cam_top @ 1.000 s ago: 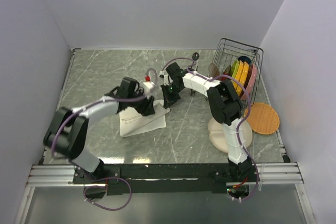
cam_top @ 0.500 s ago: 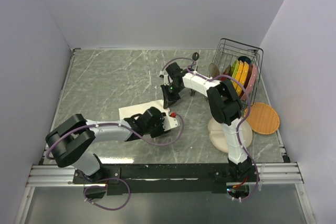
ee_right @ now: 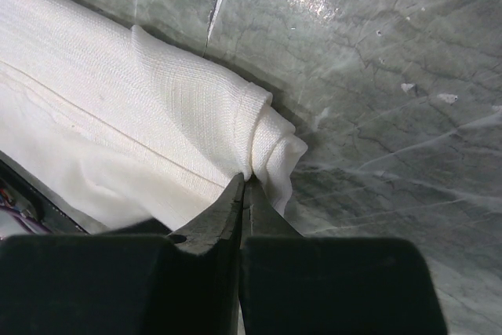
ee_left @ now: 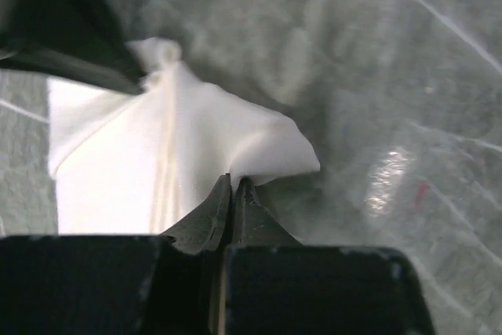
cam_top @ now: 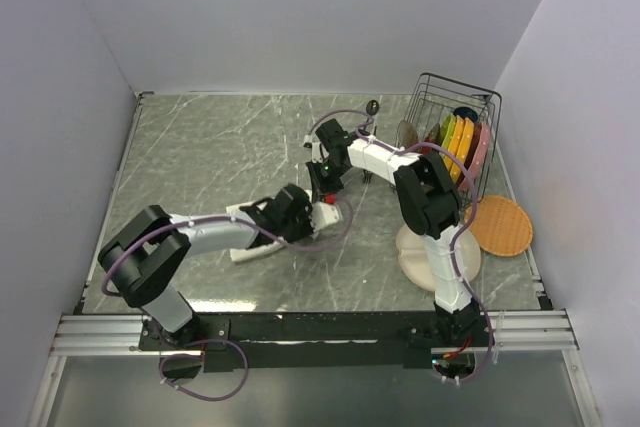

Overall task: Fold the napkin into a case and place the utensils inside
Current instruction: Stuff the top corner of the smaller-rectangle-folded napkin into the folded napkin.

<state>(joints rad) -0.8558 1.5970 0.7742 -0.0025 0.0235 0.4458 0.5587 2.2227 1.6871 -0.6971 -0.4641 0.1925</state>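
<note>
You've got nothing to read here, operator: no lettering, label, brand or number shows in any view. The napkin [ee_left: 157, 154] is plain cloth, and the surface [cam_top: 200, 147] carries only stone veining.

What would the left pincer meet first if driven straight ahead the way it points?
The napkin: the left pincer is shut on its edge, and bunched cloth rises directly ahead. Beyond looks like tabletop, depth unclear.
</note>
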